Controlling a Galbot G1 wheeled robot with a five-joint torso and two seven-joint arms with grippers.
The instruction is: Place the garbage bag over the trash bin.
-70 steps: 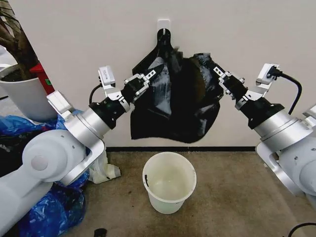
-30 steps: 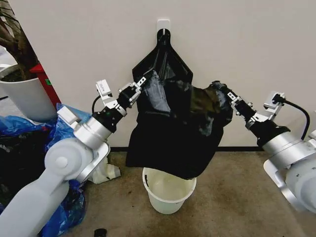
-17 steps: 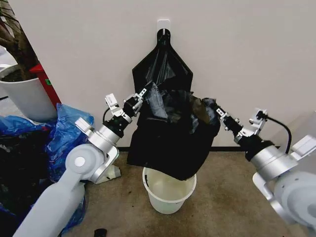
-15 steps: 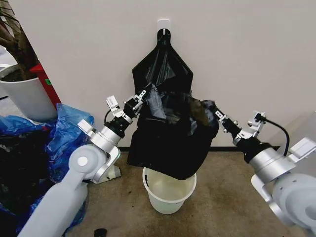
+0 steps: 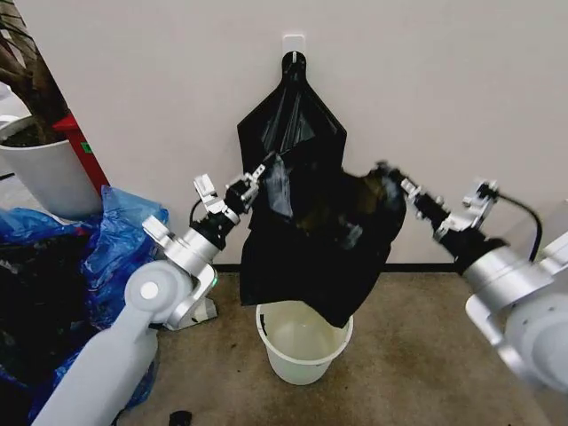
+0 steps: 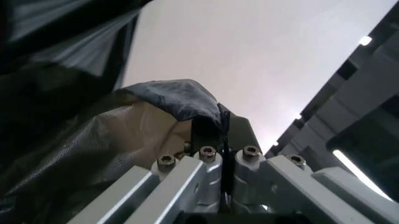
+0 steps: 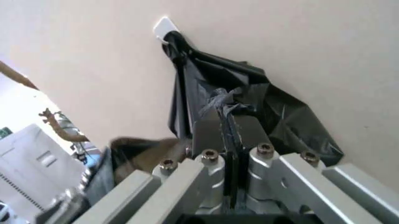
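The garbage bag (image 5: 319,240), glossy black and wrinkled, hangs stretched between my two grippers in front of the wall. My left gripper (image 5: 259,176) is shut on its upper left edge, and the left wrist view shows the film (image 6: 168,100) pinched between the fingers (image 6: 203,133). My right gripper (image 5: 397,184) is shut on the upper right edge, with crumpled film (image 7: 221,100) caught at its fingertips (image 7: 212,126). The trash bin (image 5: 304,346), a small off-white bucket, stands on the floor directly below. The bag's lowest corner overlaps the bin's far rim.
A smaller black plastic bundle (image 5: 293,115) hangs from a white wall hook (image 5: 294,40) behind the bag. Blue plastic bags (image 5: 111,235) are heaped at the left. A large white plant pot (image 5: 44,177) stands at the far left.
Both grippers have brought the bag down from chest height to just over the bin. In the last half second the right gripper moved up and to the right, pulling the bag wider.
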